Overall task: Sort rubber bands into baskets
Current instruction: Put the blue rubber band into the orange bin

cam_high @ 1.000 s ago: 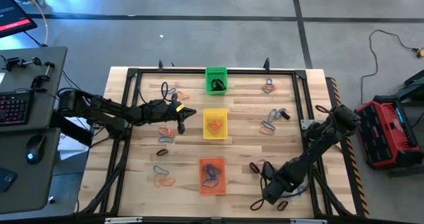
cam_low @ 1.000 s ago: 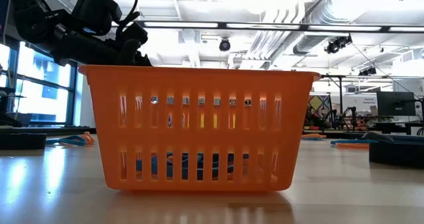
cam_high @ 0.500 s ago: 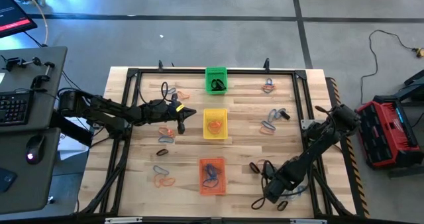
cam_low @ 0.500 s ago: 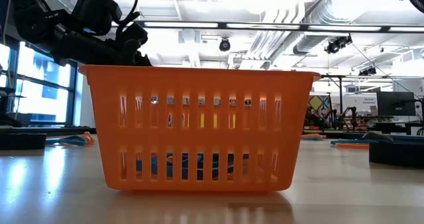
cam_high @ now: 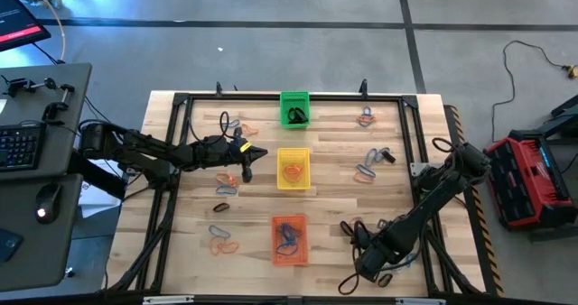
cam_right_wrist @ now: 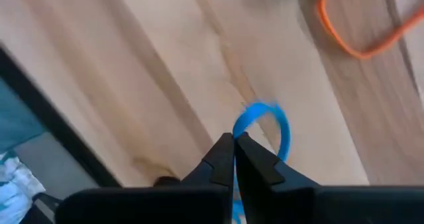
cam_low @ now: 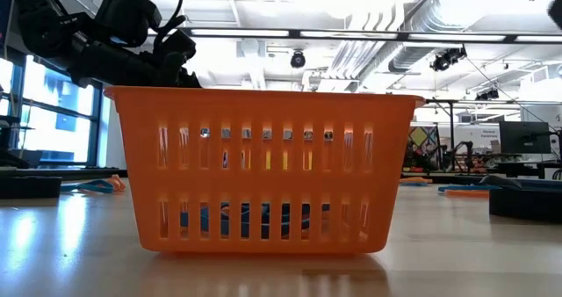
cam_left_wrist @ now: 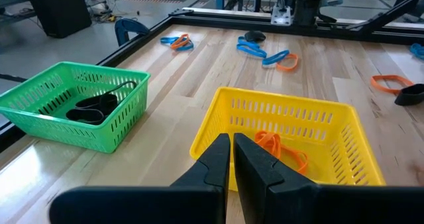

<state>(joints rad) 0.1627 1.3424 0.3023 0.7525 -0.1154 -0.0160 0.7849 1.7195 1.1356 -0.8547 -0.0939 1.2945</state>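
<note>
Three baskets stand in a row down the table's middle. The green one (cam_high: 294,109) is farthest, the yellow (cam_high: 293,169) is in the centre and the orange (cam_high: 289,239) is nearest. Loose rubber bands lie around them, such as an orange one (cam_right_wrist: 358,32). My right gripper (cam_high: 365,256) points down over the table's near right part, shut on a blue rubber band (cam_right_wrist: 270,121). My left gripper (cam_left_wrist: 232,144) hovers shut and empty just left of the yellow basket (cam_left_wrist: 291,138), which holds orange bands. The green basket (cam_left_wrist: 73,111) holds black bands. My right gripper pinches the blue rubber band at one spot of its loop (cam_right_wrist: 240,132) between its two fingertips, coming from above and pointing down. The rest of the loop sticks out sideways from the tips, above the wooden tabletop. Whether any part still rests on the table I cannot tell.
Loose bands lie in clusters at the far left (cam_high: 237,124), near left (cam_high: 221,242), far right (cam_high: 365,117) and mid right (cam_high: 370,165). A black frame (cam_high: 181,99) edges the table. The orange basket (cam_low: 263,170) fills the low view, with blue bands inside.
My right hand has shifted a little toward the table's left edge at the near right of the table, and its wrist has turned slightly. A dark part of that arm now sits a little lower in the low view's top right corner.
</note>
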